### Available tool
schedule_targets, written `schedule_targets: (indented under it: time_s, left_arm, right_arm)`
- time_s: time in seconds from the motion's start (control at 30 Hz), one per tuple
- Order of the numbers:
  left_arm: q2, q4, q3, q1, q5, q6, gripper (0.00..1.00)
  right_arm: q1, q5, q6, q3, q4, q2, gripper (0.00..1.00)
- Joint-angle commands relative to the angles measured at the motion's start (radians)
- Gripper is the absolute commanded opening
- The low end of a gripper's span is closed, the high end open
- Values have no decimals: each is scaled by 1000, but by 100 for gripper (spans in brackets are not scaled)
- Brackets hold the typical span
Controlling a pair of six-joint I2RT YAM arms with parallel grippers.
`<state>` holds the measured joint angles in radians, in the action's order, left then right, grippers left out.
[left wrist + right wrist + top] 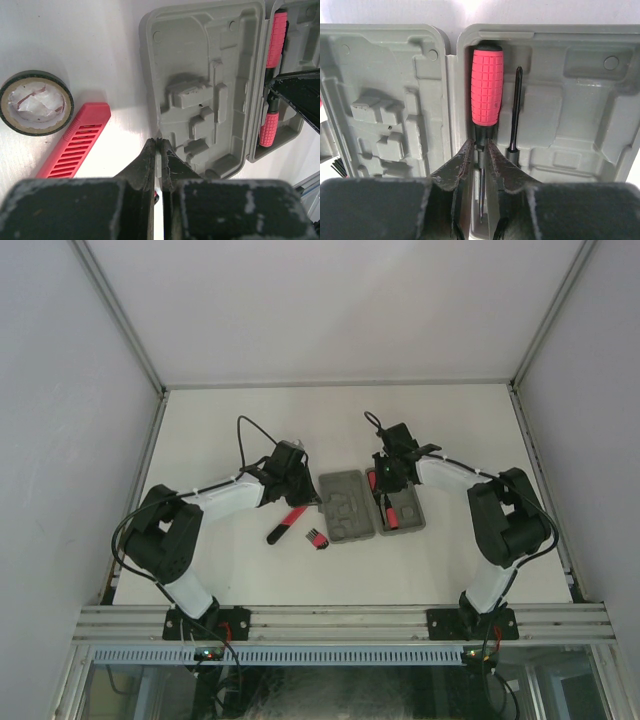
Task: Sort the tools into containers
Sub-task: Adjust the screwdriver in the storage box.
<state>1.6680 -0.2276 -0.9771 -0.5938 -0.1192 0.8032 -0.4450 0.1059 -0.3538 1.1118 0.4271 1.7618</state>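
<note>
**Mia:** What is the right claw [481, 147] doing?

**Ben:** It is almost closed. Its two fingers squeeze the dark neck of the red-handled screwdriver [487, 85], just under the red grip.

**Mia:** Where is that screwdriver?

**Ben:** It lies straight out in front of the claw. It sits in a long dip in the grey tool case [570, 100], in the half right under the claw. A thin black rod [516, 110] lies in the next dip, close beside the claw's fingers.

**Mia:** And the left claw [157, 145]?

**Ben:** It is pinched nearly flat, with only a thin crack between the fingers. It holds a thin, flat, light grey piece. Its tips touch the edge of the case's other half, which lies open in front of it.

**Mia:** What is next to it?

**Ben:** A red tool with slots [80, 145] lies on the bench [115, 50], just beside the claw. A roll of black tape [36, 76] is further out on that same side. The hex key set [317, 537] sits near the claw too, on the side toward the arm bases.
</note>
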Motion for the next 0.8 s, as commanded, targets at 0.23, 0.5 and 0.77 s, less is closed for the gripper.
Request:
schedule_targets:
  time_s: [0.23, 0.5, 0.77]
  left_arm:
    - [-1, 13, -6, -9, -30, 5, 0]
    - [-1, 13, -10, -9, -38, 0, 0]
    - [10, -5, -47, -21, -41, -34, 0]
  right_arm:
    - [-6, -23, 24, 46, 43, 32, 12]
    - [-18, -32, 38, 87, 121, 80, 11]
    - [-45, -33, 64, 163, 231, 167, 3]
